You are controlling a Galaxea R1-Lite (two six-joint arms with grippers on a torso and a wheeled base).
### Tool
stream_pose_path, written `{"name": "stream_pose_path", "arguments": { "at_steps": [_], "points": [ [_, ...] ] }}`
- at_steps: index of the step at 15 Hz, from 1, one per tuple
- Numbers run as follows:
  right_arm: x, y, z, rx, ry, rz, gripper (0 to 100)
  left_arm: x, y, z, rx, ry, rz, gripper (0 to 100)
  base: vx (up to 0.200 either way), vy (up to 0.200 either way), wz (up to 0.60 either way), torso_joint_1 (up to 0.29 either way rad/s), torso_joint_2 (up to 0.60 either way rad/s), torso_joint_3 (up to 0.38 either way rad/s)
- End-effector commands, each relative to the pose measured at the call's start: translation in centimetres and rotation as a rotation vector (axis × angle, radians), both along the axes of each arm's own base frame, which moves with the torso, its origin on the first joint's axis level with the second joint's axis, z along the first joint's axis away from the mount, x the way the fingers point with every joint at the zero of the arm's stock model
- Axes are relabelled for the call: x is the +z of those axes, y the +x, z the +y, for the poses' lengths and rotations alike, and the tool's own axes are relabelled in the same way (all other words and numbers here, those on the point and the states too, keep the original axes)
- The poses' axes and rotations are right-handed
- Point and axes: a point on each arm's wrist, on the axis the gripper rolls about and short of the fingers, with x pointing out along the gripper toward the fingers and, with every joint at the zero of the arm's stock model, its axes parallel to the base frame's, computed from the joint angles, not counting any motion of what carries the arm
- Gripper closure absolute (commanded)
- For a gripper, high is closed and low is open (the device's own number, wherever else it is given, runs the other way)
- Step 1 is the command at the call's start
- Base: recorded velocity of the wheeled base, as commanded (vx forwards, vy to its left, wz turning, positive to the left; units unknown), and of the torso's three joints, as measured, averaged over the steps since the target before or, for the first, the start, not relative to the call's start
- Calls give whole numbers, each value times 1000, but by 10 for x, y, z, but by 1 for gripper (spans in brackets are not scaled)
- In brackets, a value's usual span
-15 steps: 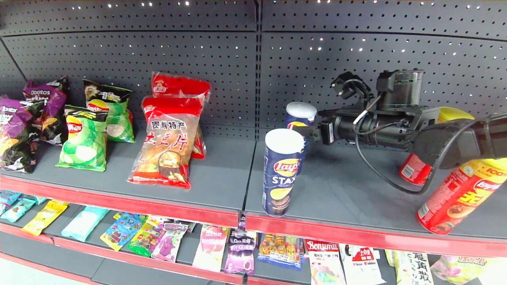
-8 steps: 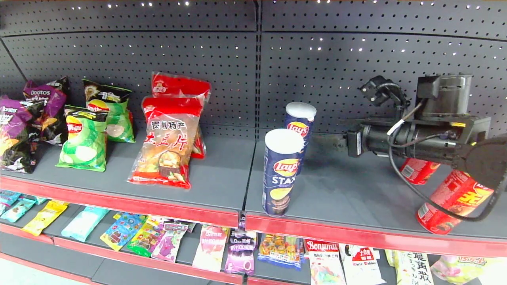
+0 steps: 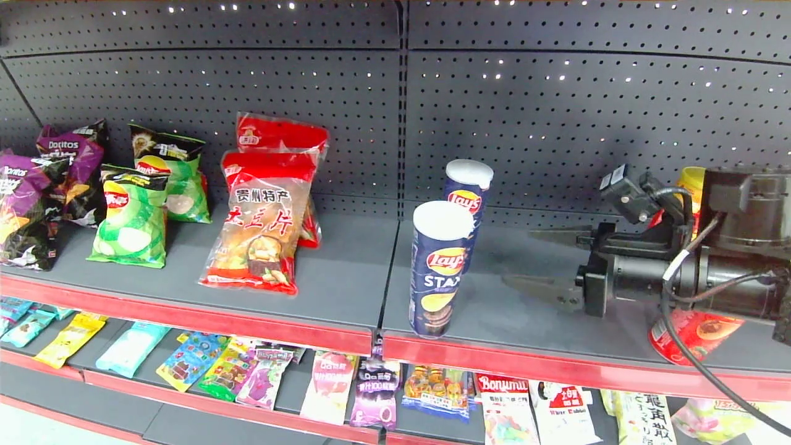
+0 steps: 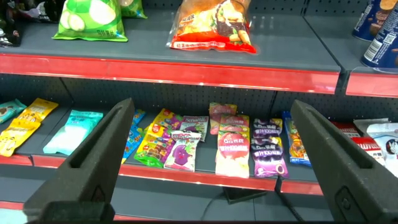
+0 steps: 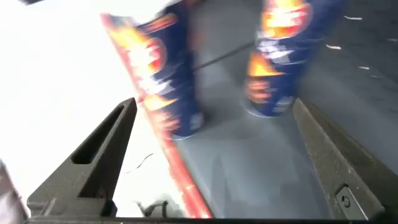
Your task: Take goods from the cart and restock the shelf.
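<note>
Two blue chip cans stand on the grey shelf (image 3: 346, 278): the front can (image 3: 440, 272) near the red edge and the rear can (image 3: 468, 191) close behind it. My right gripper (image 3: 518, 258) hangs open and empty over the shelf, to the right of both cans and apart from them. The right wrist view is blurred, with the front can (image 5: 168, 81) and the rear can (image 5: 277, 56) beyond the open gripper (image 5: 214, 106). My left gripper (image 4: 211, 109) is open and empty, low down, facing the lower shelf of candy packets (image 4: 236, 146).
Red chip cans (image 3: 692, 334) stand at the shelf's right end, partly hidden by my right arm. Red snack bags (image 3: 262, 228), green chip bags (image 3: 133, 222) and purple bags (image 3: 37, 198) fill the left half. Bare shelf lies between the blue and red cans.
My right gripper has drawn back from the rear blue can, moving right and downward, and stands open. Both blue cans stay upright in place.
</note>
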Motion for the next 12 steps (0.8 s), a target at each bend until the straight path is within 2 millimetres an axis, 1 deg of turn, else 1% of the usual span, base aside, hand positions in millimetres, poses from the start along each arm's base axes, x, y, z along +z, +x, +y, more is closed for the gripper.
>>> {"name": "stream_pose_path", "arguments": {
  "at_steps": [1, 6, 12],
  "points": [
    [-11, 5, 5, 62, -17, 7, 0, 0, 0, 0, 0, 0, 0, 0, 0, 0, 0, 0, 0, 0],
    [-16, 38, 21, 92, -35, -44, 0, 0, 0, 0, 0, 0, 0, 0, 0, 0, 0, 0, 0, 0],
    [-19, 46, 38, 197, -10, -32, 0, 0, 0, 0, 0, 0, 0, 0, 0, 0, 0, 0, 0, 0]
  ]
}}
